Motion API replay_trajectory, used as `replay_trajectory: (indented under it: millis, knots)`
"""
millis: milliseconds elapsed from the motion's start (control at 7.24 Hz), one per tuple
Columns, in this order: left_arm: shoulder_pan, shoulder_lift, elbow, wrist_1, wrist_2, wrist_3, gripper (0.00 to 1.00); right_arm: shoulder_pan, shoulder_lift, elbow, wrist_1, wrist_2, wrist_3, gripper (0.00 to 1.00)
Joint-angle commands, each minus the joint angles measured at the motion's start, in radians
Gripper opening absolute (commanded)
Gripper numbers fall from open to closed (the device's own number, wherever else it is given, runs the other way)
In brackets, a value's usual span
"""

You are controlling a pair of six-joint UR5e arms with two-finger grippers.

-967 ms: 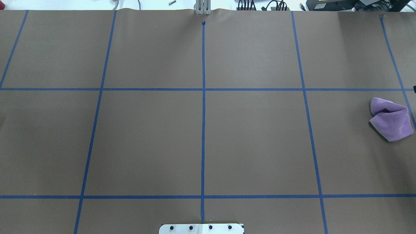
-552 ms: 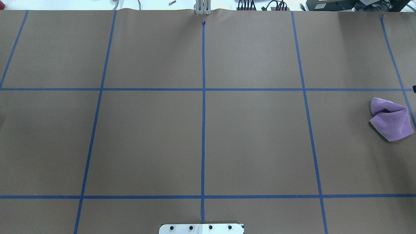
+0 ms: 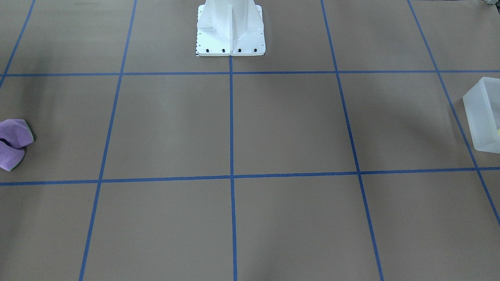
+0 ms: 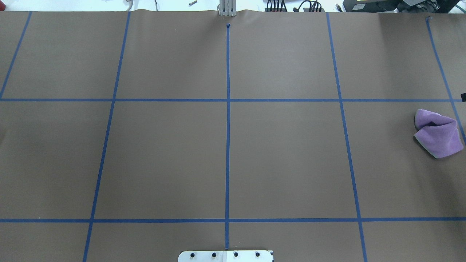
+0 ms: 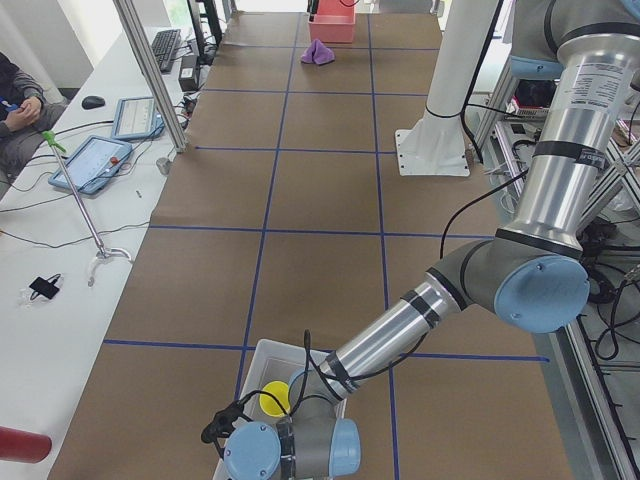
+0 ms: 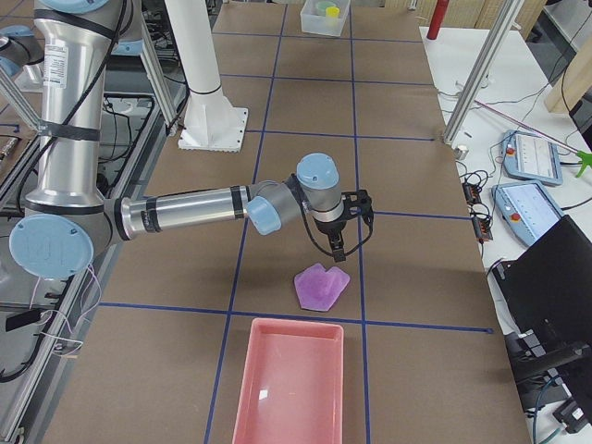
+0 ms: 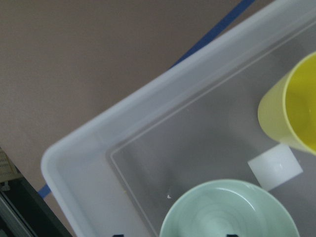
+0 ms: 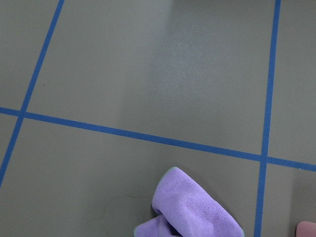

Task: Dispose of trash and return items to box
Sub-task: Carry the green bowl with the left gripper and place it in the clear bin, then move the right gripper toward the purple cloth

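The frosted white box (image 7: 89, 153) fills the left wrist view. In it stand the yellow cup (image 7: 291, 108) and the mint-green bowl (image 7: 229, 212), with a small white square piece (image 7: 274, 166) between them. In the exterior left view my left arm's wrist (image 5: 290, 448) hangs over the box (image 5: 262, 352) with the cup (image 5: 274, 398) inside; the fingers are hidden, so I cannot tell their state. In the exterior right view my right gripper (image 6: 338, 245) points down just above the purple wad (image 6: 321, 285); I cannot tell whether it is open or shut.
A pink tray (image 6: 289, 379) lies just past the purple wad, toward the table's right end. The wad also shows in the overhead view (image 4: 437, 133) and the right wrist view (image 8: 187, 210). Blue tape lines grid the brown table. The robot's white base (image 3: 230, 27) stands mid-table.
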Motion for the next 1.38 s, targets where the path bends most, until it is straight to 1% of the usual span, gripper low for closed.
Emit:
replay_trajectory:
  millis: [0,138,276,414,552,691,829,967,1105,1243]
  knots:
    - [-0.001,0.009,-0.186,0.112,-0.05,-0.258,0.9,0.0,0.001,0.0,0.0,0.0,0.0,1.0]
    - [0.005,0.027,-0.3,0.112,-0.048,-0.521,0.9,0.0,0.001,0.0,0.0,0.0,0.0,1.0]
    - [0.064,0.085,-0.422,0.118,-0.048,-0.672,0.9,0.0,0.001,0.0,0.0,0.0,0.0,1.0]
    - [0.131,0.122,-0.537,0.146,-0.048,-0.816,0.9,0.0,0.001,0.0,0.0,0.0,0.003,1.0]
    - [0.191,0.188,-0.707,0.26,-0.048,-0.827,0.98,0.0,0.001,0.002,0.001,0.0,0.027,1.0]
    - [0.215,0.269,-0.893,0.416,-0.048,-0.827,0.98,0.0,0.001,0.002,0.001,0.0,0.028,1.0]
    - [0.229,0.328,-1.036,0.582,-0.045,-0.824,0.98,0.0,0.001,0.002,0.001,0.0,0.028,1.0]
    - [0.232,0.369,-1.107,0.752,-0.045,-0.824,0.98,0.0,0.001,0.0,0.001,0.0,0.028,1.0]
    - [0.232,0.371,-1.124,0.845,-0.044,-0.821,0.98,0.0,0.001,0.002,0.001,0.0,0.028,1.0]
    - [0.23,0.376,-1.138,0.838,-0.029,-0.786,0.98,0.0,0.001,0.002,0.001,0.0,0.028,1.0]
